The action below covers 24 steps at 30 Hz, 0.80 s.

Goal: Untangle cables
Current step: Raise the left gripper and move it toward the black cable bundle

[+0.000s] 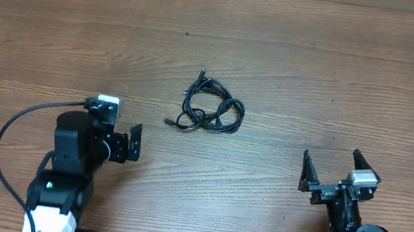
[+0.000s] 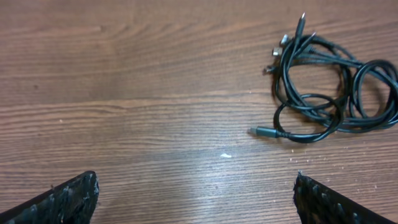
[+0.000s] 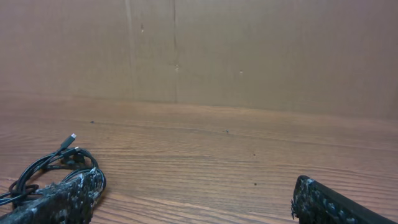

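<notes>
The untangling looked not yet begun: the cables (image 1: 210, 110) lay knotted mid-table (image 1: 345, 71), well apart from the left gripper (image 1: 135, 143) and right gripper (image 1: 331, 163), both wide open and empty, so next I'd expect a reach to pinch a loop.

A brown wood-grain laminate table top (image 1: 286, 29) fills the scene, its grain running left to right in long bands. 1 small dark speck (image 1: 187, 33) lies on it toward the far side, left of centre. In the left wrist view, 1 tiny white fleck (image 2: 226, 155) sits on the wood. Along the far edge stands a plain brown cardboard-like board (image 3: 280, 50), upright, with 1 thin vertical seam (image 3: 175, 56) and a few faint marks. Some dark dots (image 3: 227, 132) are scattered on the table near the board.
</notes>
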Each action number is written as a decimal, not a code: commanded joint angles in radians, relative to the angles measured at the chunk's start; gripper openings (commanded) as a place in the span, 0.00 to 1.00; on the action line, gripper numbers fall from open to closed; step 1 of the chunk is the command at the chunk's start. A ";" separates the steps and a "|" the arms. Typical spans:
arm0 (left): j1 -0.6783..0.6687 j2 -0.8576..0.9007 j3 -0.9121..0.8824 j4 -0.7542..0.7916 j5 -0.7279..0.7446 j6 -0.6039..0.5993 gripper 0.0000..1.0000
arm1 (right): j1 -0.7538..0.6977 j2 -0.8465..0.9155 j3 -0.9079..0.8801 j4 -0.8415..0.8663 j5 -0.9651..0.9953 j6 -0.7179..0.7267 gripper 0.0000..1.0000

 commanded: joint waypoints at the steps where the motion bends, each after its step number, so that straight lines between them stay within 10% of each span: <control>1: -0.006 0.056 0.055 -0.011 0.019 0.019 1.00 | 0.005 -0.010 -0.011 0.005 -0.008 -0.001 1.00; 24: -0.007 0.190 0.142 -0.098 0.026 0.022 1.00 | 0.005 -0.010 -0.011 0.005 -0.008 -0.001 1.00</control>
